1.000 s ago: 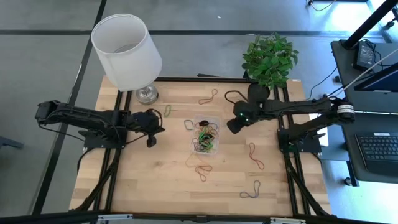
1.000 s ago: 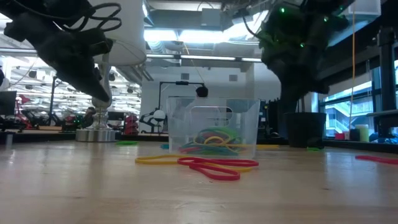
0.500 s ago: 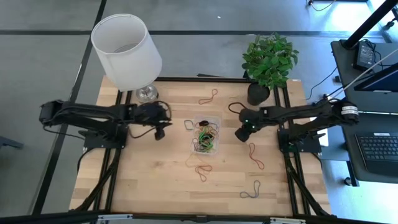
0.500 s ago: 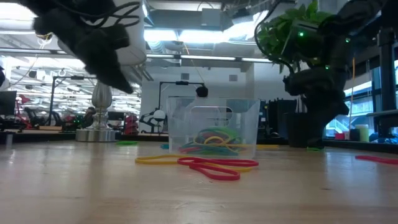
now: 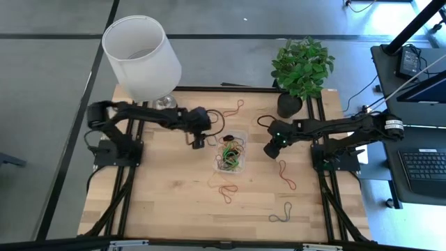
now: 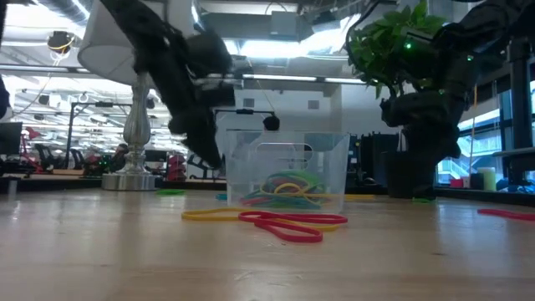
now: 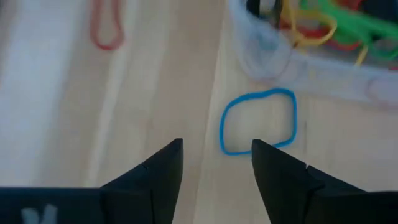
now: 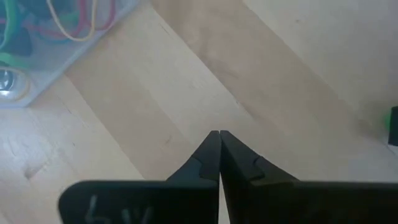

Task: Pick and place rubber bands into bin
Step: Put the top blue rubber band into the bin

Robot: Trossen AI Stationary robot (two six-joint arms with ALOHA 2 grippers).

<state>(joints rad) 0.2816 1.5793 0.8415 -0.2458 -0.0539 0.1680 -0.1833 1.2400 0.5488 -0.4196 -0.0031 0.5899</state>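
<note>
The clear bin [image 5: 243, 133] stands mid-table with several coloured rubber bands [image 5: 230, 155] inside it. A blue rubber band [image 7: 258, 121] lies flat on the wood just outside the bin's left wall [image 7: 267, 50]. My left gripper [image 7: 217, 144] hovers open above the wood beside this band, left of the bin [image 5: 198, 141]. My right gripper [image 8: 217, 134] is shut and empty above bare wood right of the bin [image 5: 270, 150]. More bands lie loose on the table: red [image 5: 233, 108], red [image 5: 287, 174], red and yellow [image 5: 226, 192], dark [image 5: 281, 213].
A white lamp [image 5: 143, 56] stands at the far left corner and a potted plant [image 5: 302, 70] at the far right. Bare wood stretches along the table's near side. The low view shows red and yellow bands [image 6: 280, 221] lying in front of the bin [image 6: 334, 159].
My left gripper has travelled toward the table's right edge and a little toward the far edge, coming close to the bin's left side. My right gripper shifted slightly toward the right edge and lower early on, then stayed put, shut.
</note>
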